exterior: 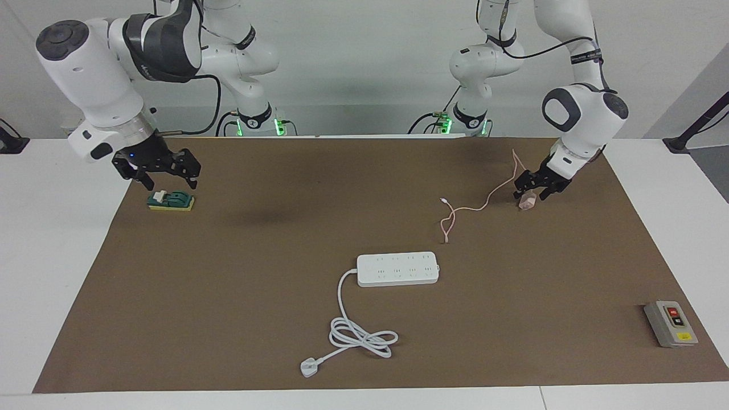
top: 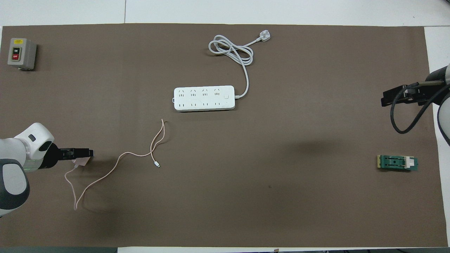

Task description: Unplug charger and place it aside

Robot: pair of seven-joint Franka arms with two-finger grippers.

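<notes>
Left tool is down at the pink charger toward the left arm's end of the counter, fingers spread on either side of the cube, which lies unplugged, nearer the robots than the white power strip. Its cable trails loose. Right tool, fingers apart, hangs high over bare mat, to one side of a green switch block.

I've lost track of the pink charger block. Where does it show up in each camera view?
Facing view: the charger lies on the mat at the picture's right, upper half, right under the left gripper.
Overhead view: the charger is at the picture's left, just below mid-height, at the left gripper.
Shared landmark: the power strip, mid-table, farther from the robots than the charger.
</notes>
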